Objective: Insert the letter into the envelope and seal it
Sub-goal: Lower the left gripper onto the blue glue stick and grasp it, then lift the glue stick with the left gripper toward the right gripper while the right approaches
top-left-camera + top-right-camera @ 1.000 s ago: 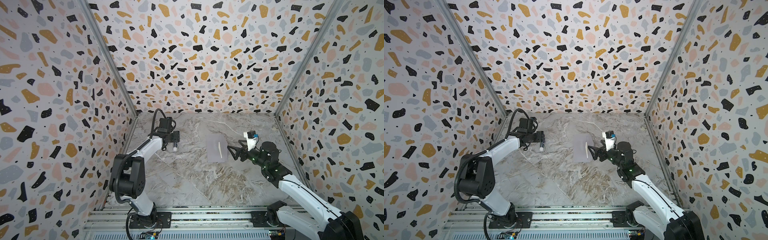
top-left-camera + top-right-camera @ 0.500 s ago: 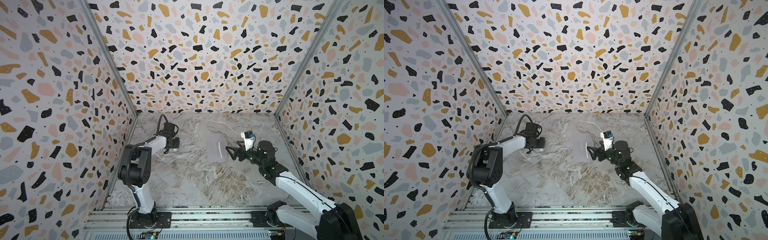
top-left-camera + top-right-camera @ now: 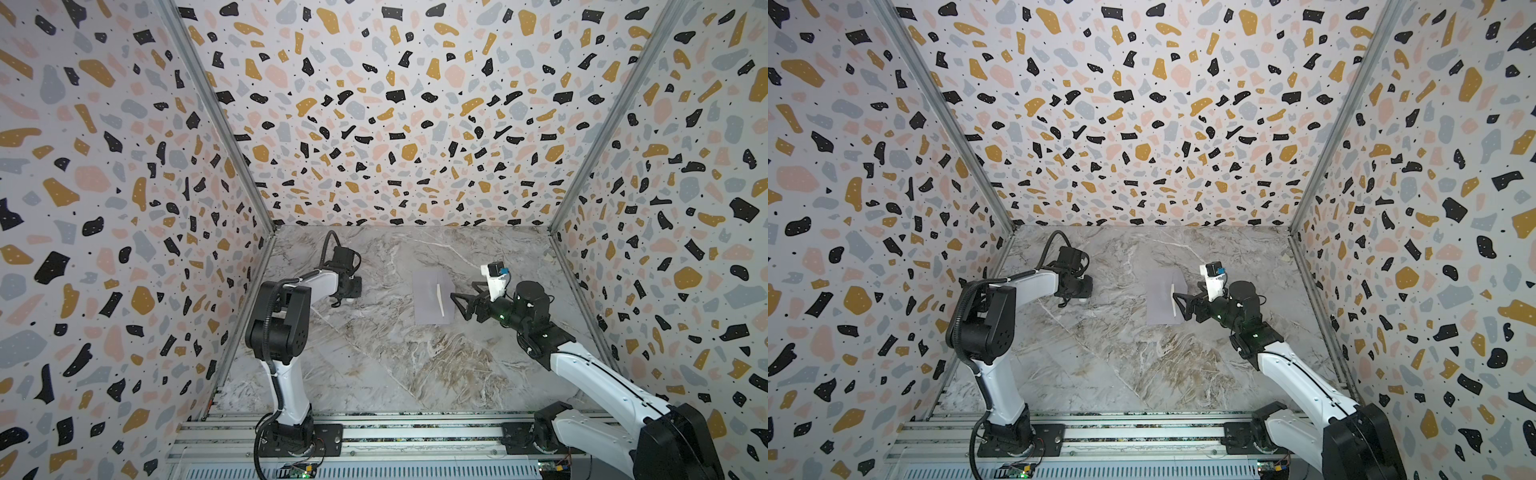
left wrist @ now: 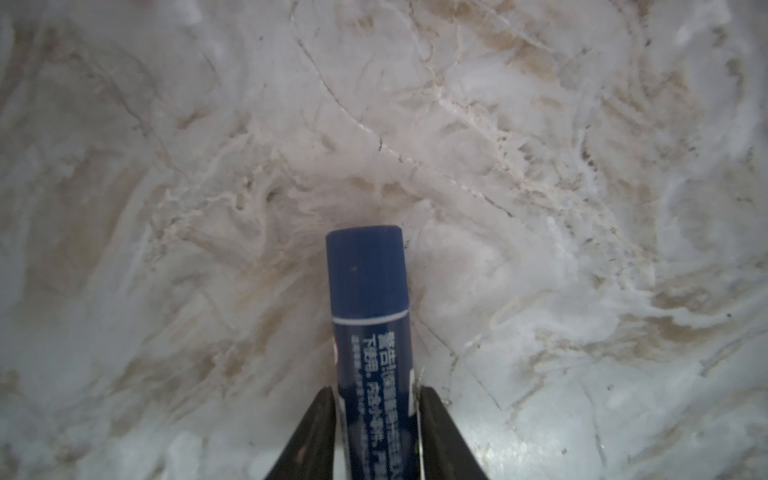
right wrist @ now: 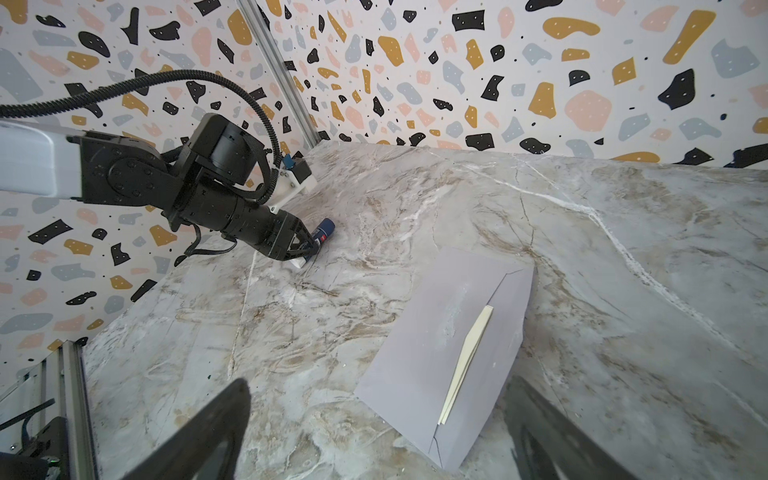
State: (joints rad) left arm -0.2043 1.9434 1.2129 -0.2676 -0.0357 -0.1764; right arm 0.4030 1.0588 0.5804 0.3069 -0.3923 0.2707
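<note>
- Clamps the left claw (image 4: 376,392) on the glue stick (image 4: 365,291): jaws pressed on both sides of the blue tube, low on its printed body, capped end jutting ahead of the tips.
- Calls, by the look of it, for a square, firm hold before lifting off the table (image 4: 540,166), since a round tube can roll or twist out.
- Seems best to raise it straight up, then uncap it before going near any paper.
- Reaches the left arm out low, wrist pitched down at the table.
- Holds the right claw (image 3: 462,302) wide apart and empty, well above the table and nearly level, arm stretched toward the middle.
- Finds the envelope (image 5: 415,353) just ahead of those open jaws and well apart from the left claw, lying flat and not yet sealed, with the letter (image 5: 469,361) tucked inside and only a cream sliver showing.
</note>
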